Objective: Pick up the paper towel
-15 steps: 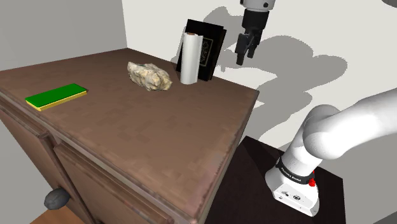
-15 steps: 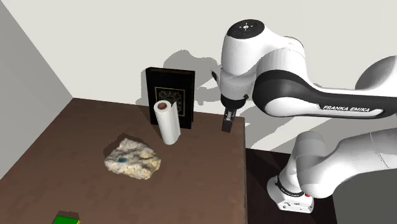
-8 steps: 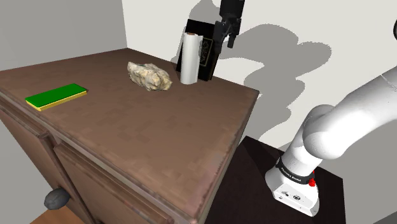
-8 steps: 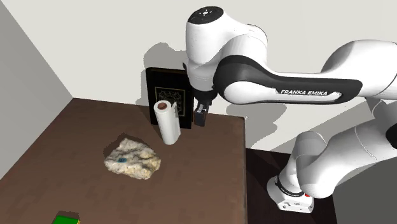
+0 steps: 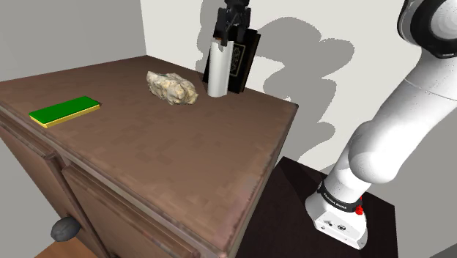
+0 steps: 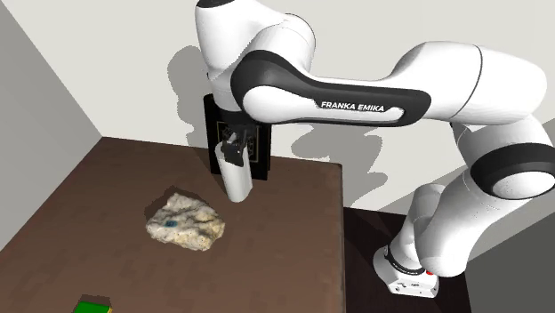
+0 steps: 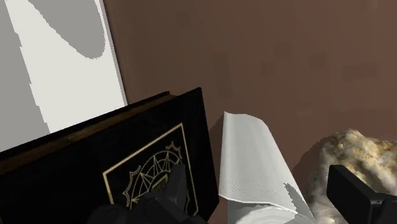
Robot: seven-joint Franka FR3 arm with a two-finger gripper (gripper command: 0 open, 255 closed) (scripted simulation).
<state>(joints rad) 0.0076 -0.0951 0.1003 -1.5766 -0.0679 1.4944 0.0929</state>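
Paper towel: white roll, upright on brown cabinet top, black book close at its 2 o'clock in shoulder view, likely why gripper hangs overhead, fingers spread astride it, not yet clasping.

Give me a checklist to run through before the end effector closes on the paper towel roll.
1. Paper towel roll upright on the brown tabletop: ok.
2. End effector open: ok, its fingers stand apart.
3. Roll between the fingers: ok in the wrist view, with neither finger touching it.
4. Low enough for a firm hold: cannot tell. In the shoulder view the end effector sits at the roll's top.
5. Finger clears the black book standing right behind the roll: cannot tell.
6. Pale rock apart from the roll: ok.
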